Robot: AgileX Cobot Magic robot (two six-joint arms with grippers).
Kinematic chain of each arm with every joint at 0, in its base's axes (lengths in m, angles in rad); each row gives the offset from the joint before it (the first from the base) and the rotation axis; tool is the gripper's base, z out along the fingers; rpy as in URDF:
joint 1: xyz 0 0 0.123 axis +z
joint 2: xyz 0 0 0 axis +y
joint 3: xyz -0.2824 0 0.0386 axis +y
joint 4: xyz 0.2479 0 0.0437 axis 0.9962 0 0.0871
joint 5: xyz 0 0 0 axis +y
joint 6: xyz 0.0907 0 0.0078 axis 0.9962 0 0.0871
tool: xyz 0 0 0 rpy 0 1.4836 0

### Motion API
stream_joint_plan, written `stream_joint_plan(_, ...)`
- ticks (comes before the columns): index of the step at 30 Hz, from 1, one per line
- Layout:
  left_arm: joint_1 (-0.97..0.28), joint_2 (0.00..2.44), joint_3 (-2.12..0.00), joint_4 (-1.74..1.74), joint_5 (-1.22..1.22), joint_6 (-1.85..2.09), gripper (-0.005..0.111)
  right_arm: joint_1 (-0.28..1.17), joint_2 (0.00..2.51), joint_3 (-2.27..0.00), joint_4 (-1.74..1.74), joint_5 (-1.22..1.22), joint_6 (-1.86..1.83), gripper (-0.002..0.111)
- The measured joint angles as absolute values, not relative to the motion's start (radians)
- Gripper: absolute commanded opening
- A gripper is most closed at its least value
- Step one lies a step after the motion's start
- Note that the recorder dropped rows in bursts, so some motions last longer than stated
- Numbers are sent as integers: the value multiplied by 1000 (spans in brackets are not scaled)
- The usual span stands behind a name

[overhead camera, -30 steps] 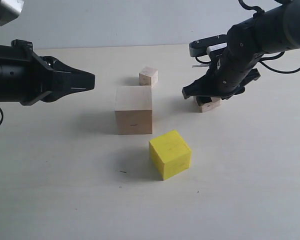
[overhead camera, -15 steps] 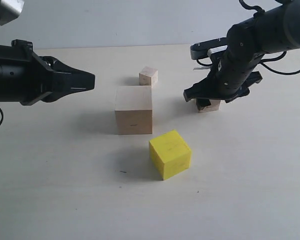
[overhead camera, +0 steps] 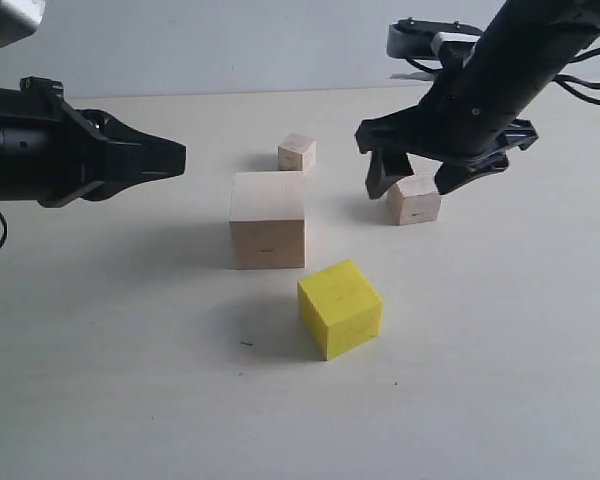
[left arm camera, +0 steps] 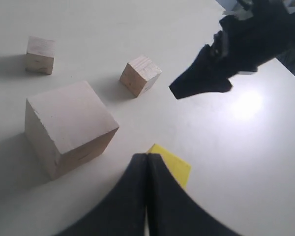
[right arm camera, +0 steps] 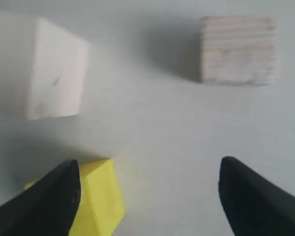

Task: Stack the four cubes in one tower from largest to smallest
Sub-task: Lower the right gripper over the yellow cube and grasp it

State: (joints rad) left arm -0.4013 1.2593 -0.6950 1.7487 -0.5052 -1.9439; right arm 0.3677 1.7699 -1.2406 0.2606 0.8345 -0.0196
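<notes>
Right of the large pale cube (overhead camera: 267,232), well apart from it, the medium pale cube (overhead camera: 413,201) sits flat on the table (overhead camera: 500,350). The right gripper (right arm camera: 148,169) hangs near it, well above the table, jaws spread wide and empty. That spread looks suited to straddling this cube. Left of the large pale cube, the left gripper (left arm camera: 147,160) hovers with its fingers pressed together on nothing, probably parked clear of the work. The yellow cube (overhead camera: 340,308) lies on the large cube's near side, toward the exterior camera. The small pale cube (overhead camera: 296,153) lies just beyond its far side. Nothing is stacked yet.
</notes>
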Motion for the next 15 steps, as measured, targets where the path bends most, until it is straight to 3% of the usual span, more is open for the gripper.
stream_joint_plan(15, -401, 1259, -695, 1749, -520, -1944, 0, 625, 1759, -1228, 204, 931, -32, 70)
